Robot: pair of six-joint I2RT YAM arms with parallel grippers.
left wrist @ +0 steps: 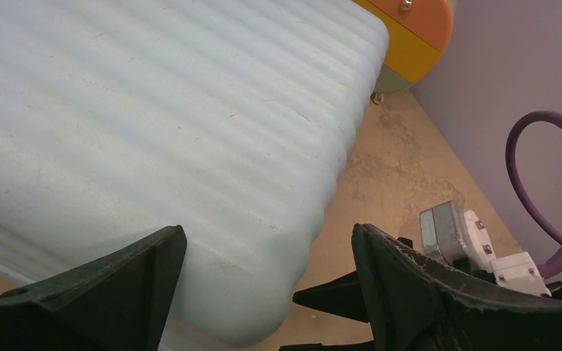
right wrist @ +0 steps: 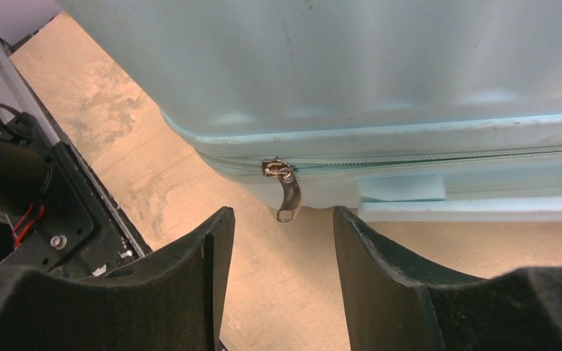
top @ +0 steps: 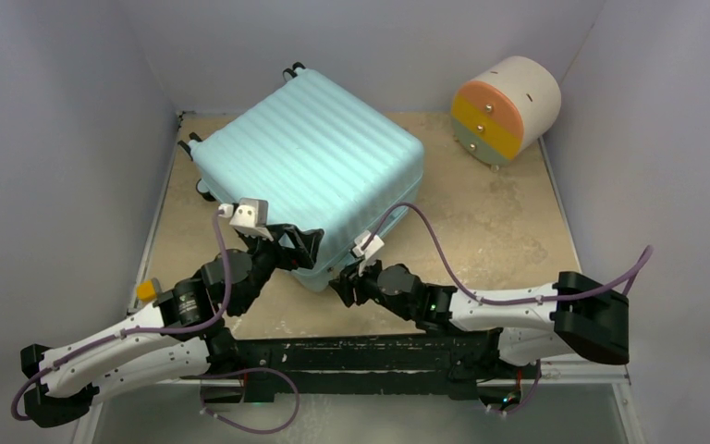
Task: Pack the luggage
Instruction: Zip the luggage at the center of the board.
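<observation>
The luggage [top: 305, 157] lies flat and closed on the table, ribbed pale teal shell up, wheels toward the back left. My left gripper [top: 291, 245] is open at its near corner, and in the left wrist view the fingers of this gripper [left wrist: 267, 230] straddle the rounded corner of the luggage [left wrist: 154, 131] without pinching it. My right gripper [top: 342, 282] sits low at the near side. In the right wrist view it [right wrist: 282, 213] is open, and a metal zipper pull [right wrist: 287, 194] hangs from the luggage's [right wrist: 373, 73] zip just beyond its tips, ungripped.
A round cream drawer unit [top: 506, 109] with orange, yellow and green fronts stands at the back right, also in the left wrist view [left wrist: 410, 29]. White walls enclose the tan table [top: 499, 240]. The arms' black base rail [top: 370, 356] runs along the near edge.
</observation>
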